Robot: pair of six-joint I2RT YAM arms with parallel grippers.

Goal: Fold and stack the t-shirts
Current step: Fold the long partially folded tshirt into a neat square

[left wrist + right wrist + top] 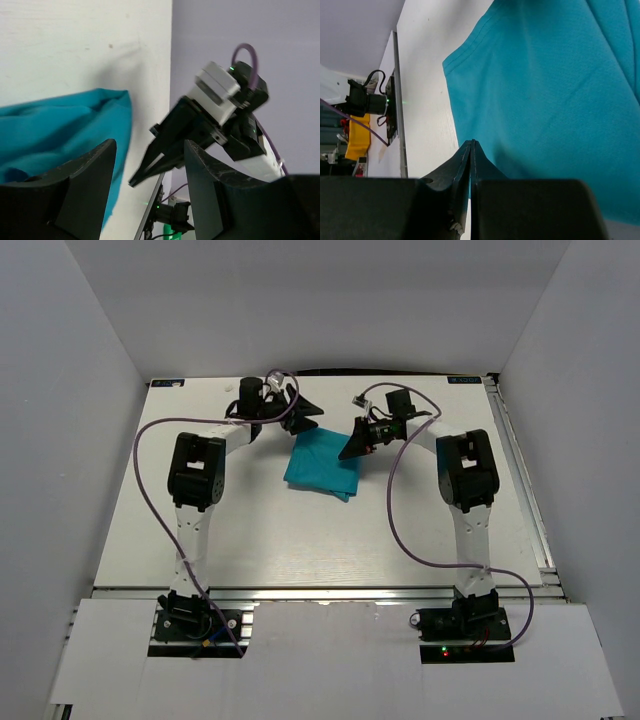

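Observation:
One teal t-shirt lies folded into a small rectangle on the white table, past the middle. My left gripper sits at the shirt's far left corner. In the left wrist view the left gripper is open and empty, with the shirt to its left. My right gripper is at the shirt's right edge. In the right wrist view the right gripper is shut, its tips over the shirt's hem. I see no cloth between its fingers.
White walls enclose the table on three sides. A metal rail runs along the right edge. Purple cables loop off both arms. The right gripper's body hangs close in front of the left fingers.

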